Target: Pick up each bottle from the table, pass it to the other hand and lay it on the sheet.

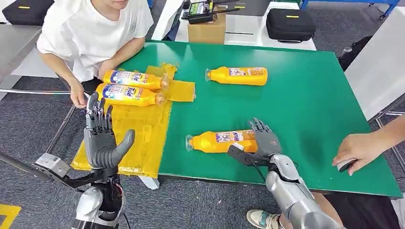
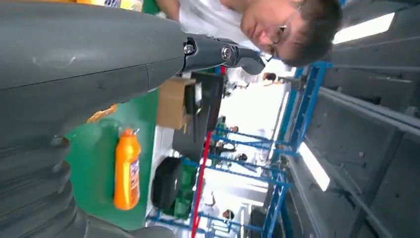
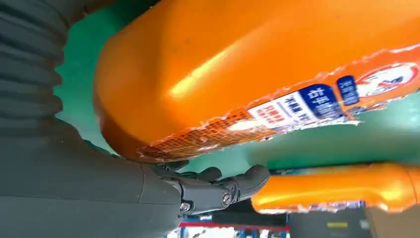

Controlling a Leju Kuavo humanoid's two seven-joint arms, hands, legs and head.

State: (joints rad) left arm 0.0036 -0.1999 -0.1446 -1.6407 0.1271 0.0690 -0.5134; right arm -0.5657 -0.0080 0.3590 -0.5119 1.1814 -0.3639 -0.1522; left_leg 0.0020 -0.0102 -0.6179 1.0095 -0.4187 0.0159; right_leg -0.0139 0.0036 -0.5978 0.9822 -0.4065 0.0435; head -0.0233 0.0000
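Two orange bottles (image 1: 128, 79) (image 1: 126, 95) lie side by side on the yellow sheet (image 1: 138, 138) at the table's left. A third bottle (image 1: 237, 75) (image 2: 127, 168) (image 3: 337, 188) lies on the green table (image 1: 310, 95) farther back. Near the front edge lies a fourth bottle (image 1: 220, 141) (image 3: 247, 74). My right hand (image 1: 261, 141) is at its base, fingers (image 1: 260, 128) over the top and thumb (image 3: 218, 186) on the near side with a gap of green showing. The bottle rests on the table. My left hand (image 1: 101, 138) is raised upright over the sheet's near left, fingers apart and holding nothing.
A person in a white shirt sits at the far left, one hand (image 1: 76, 95) beside the sheet. Another person's hand (image 1: 360, 150) rests on the table's right front. Behind the table stand a cardboard box (image 1: 207, 29) (image 2: 173, 101) and a black case (image 1: 290, 24).
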